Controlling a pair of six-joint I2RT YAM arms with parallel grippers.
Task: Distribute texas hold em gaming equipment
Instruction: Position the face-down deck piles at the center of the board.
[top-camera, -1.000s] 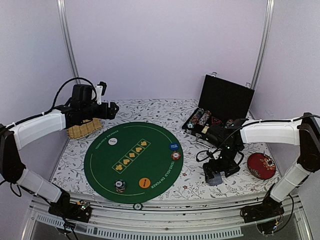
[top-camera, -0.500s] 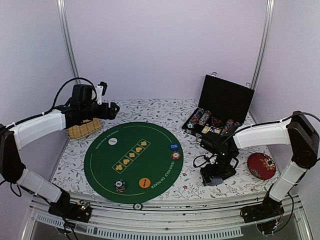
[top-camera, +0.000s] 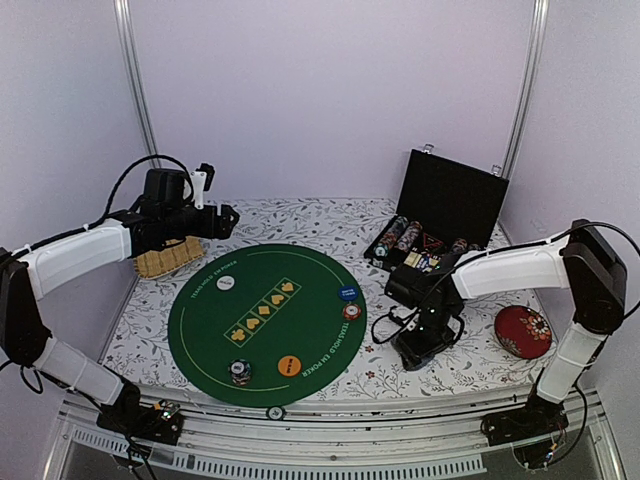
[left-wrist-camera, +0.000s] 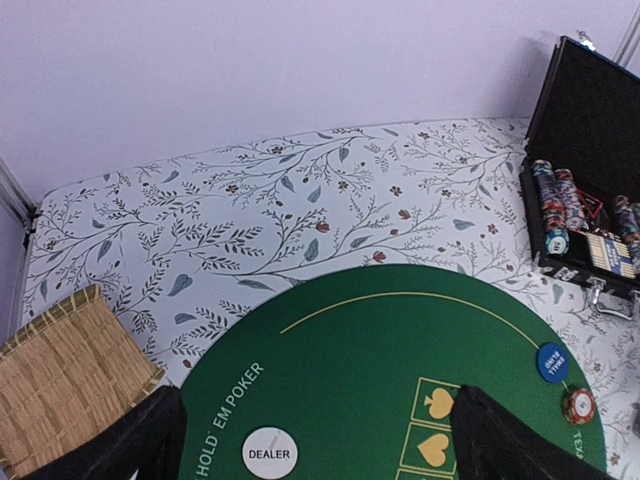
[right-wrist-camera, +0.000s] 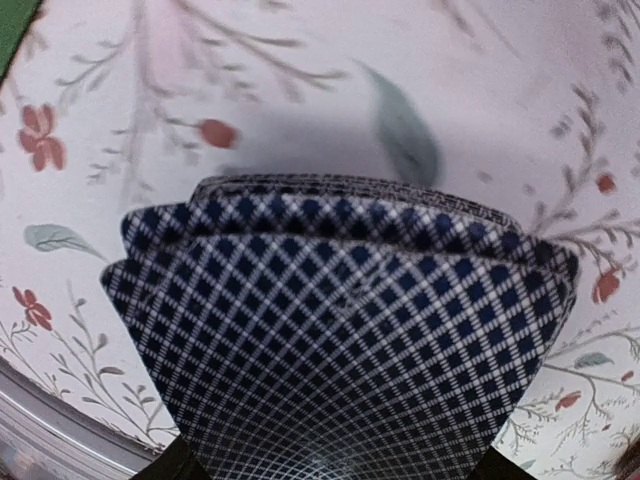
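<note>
Lab test booth: plain pale walls (top-camera: 330, 90), aluminium corner posts (top-camera: 137, 80), floral-clothed table (top-camera: 320, 215).

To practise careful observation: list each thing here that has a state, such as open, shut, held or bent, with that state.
chip case: open, lid upright.
left hand: open, empty, raised.
playing cards: gripped, bowed.
right hand: closed on the playing cards.
dealer button: lying label up on green mat.

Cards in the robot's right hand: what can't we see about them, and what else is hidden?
- Right wrist view: the playing cards show only backs; faces hidden, overlapping edges uncountable.
- Top view: the right gripper covers those cards.
- Left wrist view: the chip case is cut off by the right edge; its chips are too small to count.
</note>
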